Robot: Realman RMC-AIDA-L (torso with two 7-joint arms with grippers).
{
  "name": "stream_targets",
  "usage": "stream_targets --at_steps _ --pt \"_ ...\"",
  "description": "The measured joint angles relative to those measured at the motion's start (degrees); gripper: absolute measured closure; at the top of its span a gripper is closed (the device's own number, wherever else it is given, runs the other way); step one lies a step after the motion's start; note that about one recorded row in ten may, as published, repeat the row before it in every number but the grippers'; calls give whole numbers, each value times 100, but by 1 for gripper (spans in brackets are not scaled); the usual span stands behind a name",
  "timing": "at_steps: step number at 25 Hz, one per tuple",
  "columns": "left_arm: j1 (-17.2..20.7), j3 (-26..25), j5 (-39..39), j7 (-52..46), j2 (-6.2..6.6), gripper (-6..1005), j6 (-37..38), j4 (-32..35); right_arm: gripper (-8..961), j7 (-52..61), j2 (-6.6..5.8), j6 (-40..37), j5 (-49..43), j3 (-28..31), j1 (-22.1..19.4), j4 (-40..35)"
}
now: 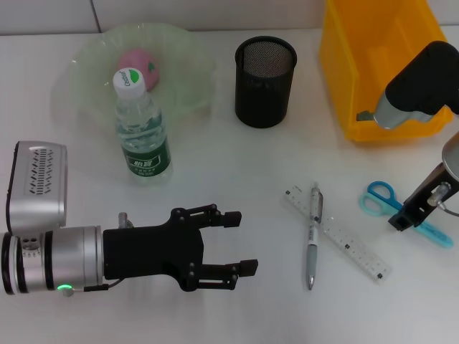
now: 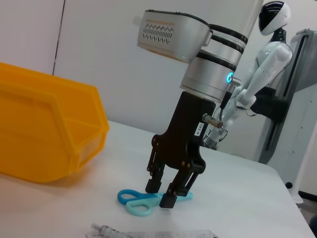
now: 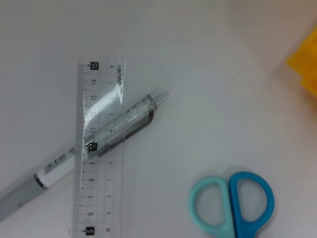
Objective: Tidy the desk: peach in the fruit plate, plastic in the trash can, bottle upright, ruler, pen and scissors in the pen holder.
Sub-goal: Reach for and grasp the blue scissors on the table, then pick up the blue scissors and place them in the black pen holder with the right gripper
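One right gripper (image 2: pixel 165 194) hangs over the scissors (image 1: pixel 399 211) near the bench's right edge, its fingers a little open and holding nothing. The left gripper (image 1: pixel 238 244) is wide open and empty too.

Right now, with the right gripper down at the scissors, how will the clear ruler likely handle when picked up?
The ruler rests on the pen, propped up a little, so probably easier to get under. The pen lies under it and may roll. It looks thin and glossy, likely light and slippery.

Head camera looks steeply down on the whole desk; both wrist cameras sit nearer (left low, sideways; right overhead), sharing the scissors (image 1: pixel 391 203).
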Motion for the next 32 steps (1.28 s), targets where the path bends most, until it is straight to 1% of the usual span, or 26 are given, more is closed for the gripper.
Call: stream_targets --at_steps 6,17,19,30,32 --pt "-3 -7 0 0 0 178 0 0 533 -18 -9 6 -110 -72 0 -8" --pt "-16 -26 0 0 -6 179 -25 2 588 -103 -4 73 -107 -109 -23 -2" --pt "-16 -27 0 0 -7 179 -26 2 661 -115 -4 75 -102 -108 -27 -2" --pt "-16 -36 0 0 -9 180 -36 -9 680 -182 5 141 -71 -57 -120 -15" --pt "-16 -36 -4 0 -9 180 -36 -14 701 -185 6 143 -65 -55 -155 -50"
